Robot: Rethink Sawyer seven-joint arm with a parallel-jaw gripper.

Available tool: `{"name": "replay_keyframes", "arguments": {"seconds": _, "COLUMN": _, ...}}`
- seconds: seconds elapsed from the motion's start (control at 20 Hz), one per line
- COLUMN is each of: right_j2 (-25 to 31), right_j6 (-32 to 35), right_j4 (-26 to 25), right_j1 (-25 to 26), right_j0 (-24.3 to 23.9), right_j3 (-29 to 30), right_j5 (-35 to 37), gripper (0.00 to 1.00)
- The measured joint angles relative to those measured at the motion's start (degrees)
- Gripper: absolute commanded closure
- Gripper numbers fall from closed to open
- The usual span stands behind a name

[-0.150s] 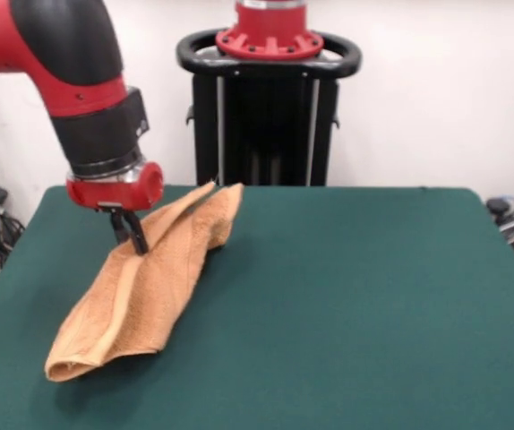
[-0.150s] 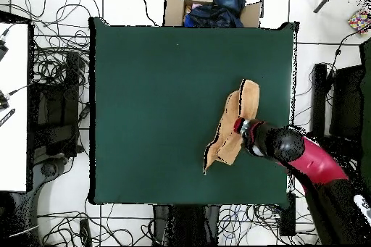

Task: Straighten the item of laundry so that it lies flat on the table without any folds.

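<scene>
One folded orange-tan terry-cloth towel hung diagonally just above the dark green felt tabletop; the black jaws pinched its upper fold mid-length.

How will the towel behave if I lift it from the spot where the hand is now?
Probably floppy: the towel hangs in soft folds, bunched lengthwise, so lifted parts should drape and sag. It looks light, thin terry, so an easy lift. Its nap on the felt-like table may grip, so pushing would likely wrinkle it rather than slide it. The hand sits at a raised fold.

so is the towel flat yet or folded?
Folded: the towel hangs bunched in a long narrow strip, layers doubled over, just above the table.
</scene>
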Motion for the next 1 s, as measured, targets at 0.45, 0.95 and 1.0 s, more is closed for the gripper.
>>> {"name": "replay_keyframes", "arguments": {"seconds": 0.45, "right_j2": 0.4, "right_j6": 0.0, "right_j4": -2.7, "right_j1": -1.3, "right_j0": -0.9, "right_j3": -0.5, "right_j5": 1.6, "gripper": 1.00}}
{"name": "replay_keyframes", "arguments": {"seconds": 0.95, "right_j2": 0.4, "right_j6": 0.0, "right_j4": -6.2, "right_j1": -8.4, "right_j0": -1.3, "right_j3": -2.3, "right_j5": 10.2, "gripper": 1.00}}
{"name": "replay_keyframes", "arguments": {"seconds": 1.0, "right_j2": 0.4, "right_j6": 0.0, "right_j4": -6.7, "right_j1": -9.6, "right_j0": -1.1, "right_j3": -2.2, "right_j5": 10.2, "gripper": 1.00}}
